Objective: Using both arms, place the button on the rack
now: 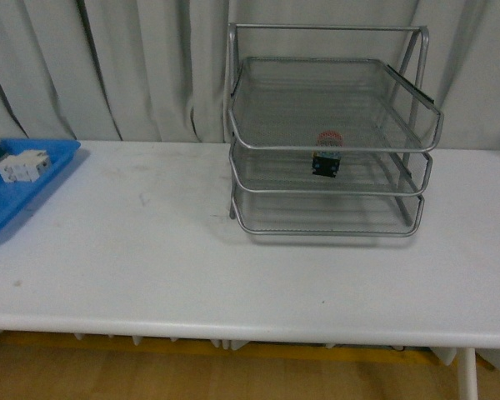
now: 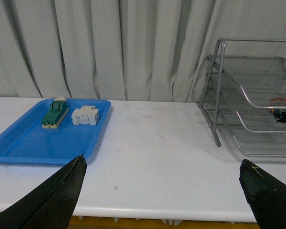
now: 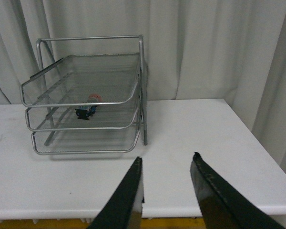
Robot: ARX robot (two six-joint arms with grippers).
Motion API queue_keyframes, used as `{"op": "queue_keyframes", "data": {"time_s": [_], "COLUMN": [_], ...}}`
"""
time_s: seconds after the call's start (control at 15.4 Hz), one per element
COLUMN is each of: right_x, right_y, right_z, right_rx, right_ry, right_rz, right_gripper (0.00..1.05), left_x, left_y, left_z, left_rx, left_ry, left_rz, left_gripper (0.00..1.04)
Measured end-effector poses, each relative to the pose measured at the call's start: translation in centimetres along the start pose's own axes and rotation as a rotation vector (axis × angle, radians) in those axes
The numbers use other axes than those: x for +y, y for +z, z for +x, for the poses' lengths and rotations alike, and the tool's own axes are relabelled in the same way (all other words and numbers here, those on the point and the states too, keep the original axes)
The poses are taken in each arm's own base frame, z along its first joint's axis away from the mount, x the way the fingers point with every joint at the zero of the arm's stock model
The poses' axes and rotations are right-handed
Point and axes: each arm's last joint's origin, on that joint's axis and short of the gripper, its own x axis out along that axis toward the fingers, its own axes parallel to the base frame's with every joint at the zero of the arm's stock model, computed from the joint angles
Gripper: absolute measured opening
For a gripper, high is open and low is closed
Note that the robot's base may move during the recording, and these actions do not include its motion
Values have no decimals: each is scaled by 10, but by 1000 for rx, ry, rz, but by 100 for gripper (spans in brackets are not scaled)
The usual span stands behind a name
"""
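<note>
Small push-button switch with a red mushroom cap and dark blocky body (image 1: 327, 155), lying inside the silver wire-mesh three-tier letter rack (image 1: 329, 142), on its middle tier beneath the top tray; judged from this, the placement appears complete, with nothing left to carry. The rack stands on the white desk (image 1: 192, 250). Well to the left of the rack, a flat blue plastic tray (image 2: 33, 148) holds a green-and-cream switch (image 2: 54, 113) and a white rectangular block (image 2: 85, 115). Left gripper (image 2: 162, 193): fingers spread wide, empty. Right gripper (image 3: 167, 191): fingers apart, holding nothing, well clear of the rack.
</note>
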Motion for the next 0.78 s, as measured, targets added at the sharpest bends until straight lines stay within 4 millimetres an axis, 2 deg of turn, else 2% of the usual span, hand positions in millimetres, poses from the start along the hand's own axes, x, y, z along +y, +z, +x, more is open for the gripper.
{"op": "queue_keyframes", "data": {"time_s": [0.19,0.32,0.39,0.78], "right_x": [0,0,0,0], "right_y": [0,0,0,0], "right_z": [0,0,0,0], "right_rx": [0,0,0,0], "right_ry": [0,0,0,0], "right_rz": [0,0,0,0], "right_gripper": [64,90,99,98], "left_x": [0,0,0,0], "left_y": [0,0,0,0], "left_z": [0,0,0,0], "left_rx": [0,0,0,0], "left_ry": [0,0,0,0], "left_rz": [0,0,0,0], "left_gripper": [98,98,98,98]}}
